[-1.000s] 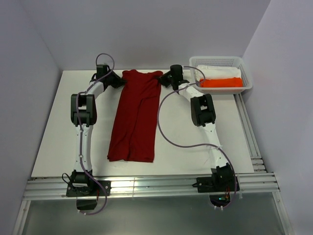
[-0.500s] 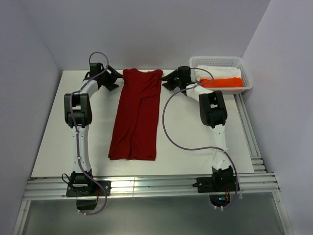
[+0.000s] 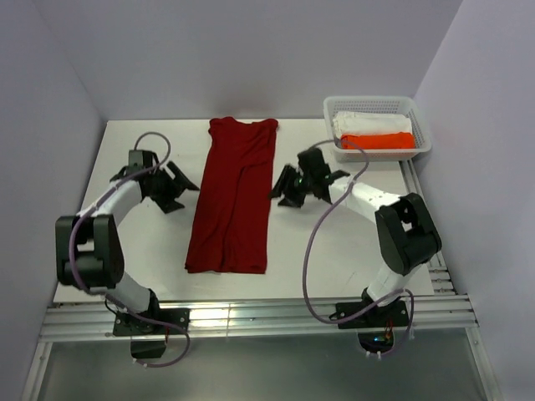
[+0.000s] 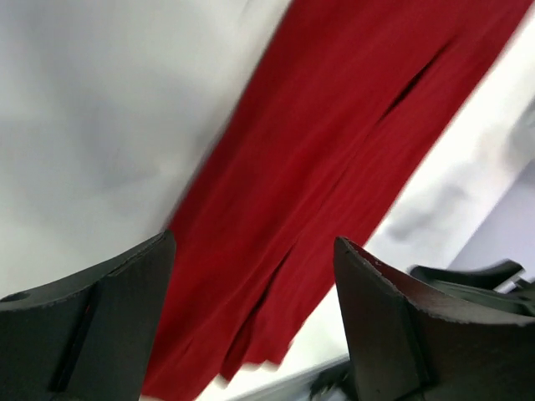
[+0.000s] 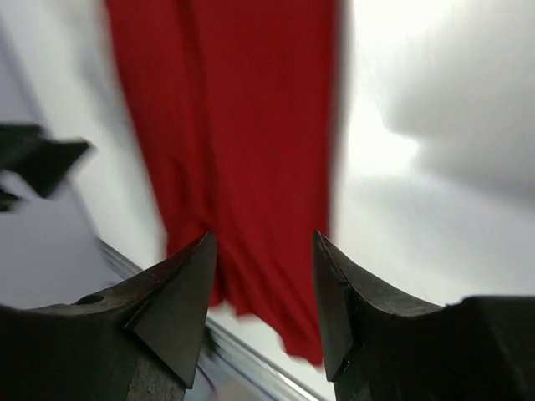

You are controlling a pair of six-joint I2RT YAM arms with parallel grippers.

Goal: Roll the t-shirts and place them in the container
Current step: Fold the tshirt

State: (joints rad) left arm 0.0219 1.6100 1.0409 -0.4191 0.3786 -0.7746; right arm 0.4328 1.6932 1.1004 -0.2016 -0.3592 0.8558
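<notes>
A: Entry, top view. Where do we place the t-shirt (image 3: 232, 200)?

B: We log it flat on the white table (image 3: 334, 242). It is drawn into a long narrow dark-red strip running from 12 o'clock to 6 o'clock through the table's middle, with the 6 o'clock end a little wider. A lengthwise crease runs down it.

A: Left gripper (image 4: 252, 246)?

B: At the strip's 9 o'clock, near its edge but apart from it, nose pointing toward 3 o'clock. In the wrist view its fingers (image 4: 109, 317) stand wide apart, released, with nothing between them. The red cloth lies beyond the gap, blurred.

A: Right gripper (image 5: 263, 242)?

B: At the strip's 3 o'clock, just beside the edge, pointing toward 9 o'clock. From above we see no contact with the cloth. Its fingers (image 5: 167, 317) are parted too and grasp nothing. Cloth and table show through the gap, blurred.

A: Anything else to note?

B: A white basket (image 3: 378, 104) sits at the table's 1 o'clock corner. It holds an orange bundle (image 3: 380, 141) with a white cloth (image 3: 372, 123) on the bundle's 12 o'clock side. The basket is well apart from the strip.
</notes>
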